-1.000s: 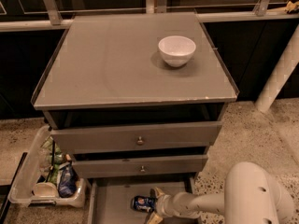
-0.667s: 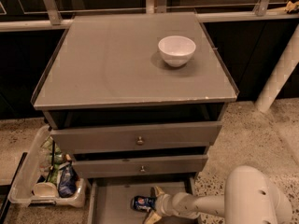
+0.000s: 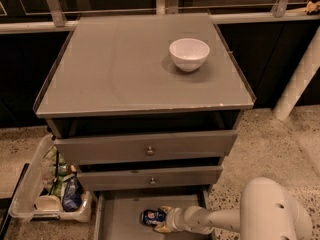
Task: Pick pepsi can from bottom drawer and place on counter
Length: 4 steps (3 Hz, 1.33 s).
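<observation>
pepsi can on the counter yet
No, the pepsi can lies in the bottom drawer at the gripper; the counter holds a white bowl.

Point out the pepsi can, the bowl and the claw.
pepsi can [image 3: 151, 217]: camera view, its blue side with the logo.
bowl [image 3: 189, 63]: camera view, its white outer wall.
claw [image 3: 161, 219]: camera view, its front end in the bottom drawer [image 3: 120, 219], at the can.

pepsi can [image 3: 151, 217] in bottom drawer [image 3: 120, 220], jaws just right of it; bowl [image 3: 189, 54] on counter [image 3: 125, 69].

An upright white bowl [image 3: 189, 53], and a clear plastic bin [image 3: 26, 186] holding snack packets.
</observation>
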### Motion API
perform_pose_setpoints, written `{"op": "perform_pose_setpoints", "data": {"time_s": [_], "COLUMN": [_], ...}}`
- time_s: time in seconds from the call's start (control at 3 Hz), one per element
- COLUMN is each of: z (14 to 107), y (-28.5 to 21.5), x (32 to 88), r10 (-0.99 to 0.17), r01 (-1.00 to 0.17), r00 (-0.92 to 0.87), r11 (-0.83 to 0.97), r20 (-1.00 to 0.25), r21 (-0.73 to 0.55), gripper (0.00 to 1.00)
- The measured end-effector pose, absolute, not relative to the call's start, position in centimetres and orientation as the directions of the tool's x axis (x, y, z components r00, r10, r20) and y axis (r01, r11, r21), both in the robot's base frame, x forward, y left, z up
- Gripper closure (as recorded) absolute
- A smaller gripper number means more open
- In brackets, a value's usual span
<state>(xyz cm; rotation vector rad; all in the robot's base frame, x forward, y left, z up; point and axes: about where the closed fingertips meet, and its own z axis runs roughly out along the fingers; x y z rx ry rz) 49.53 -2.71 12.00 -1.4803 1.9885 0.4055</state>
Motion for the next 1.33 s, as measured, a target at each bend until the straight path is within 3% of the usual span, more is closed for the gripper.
{"op": "perform_pose_setpoints", "data": {"time_s": [0.67, 1.0, 1.33], "z": [14.2, 18.6, 24.5], "y": [-3.8, -5.7, -8.2], "x": [49.1, 48.3, 47.6], "r10": [-0.739, -0.724, -0.7], "r01": [-0.941, -0.95, -0.96], "r00": [-0.162, -0.108, -0.05], "r11": [0.315, 0.277, 0.23], "r20": [-0.653, -0.682, -0.712], "r21": [-0.123, -0.144, -0.158], "gripper": [0.87, 1.0, 1.0]}}
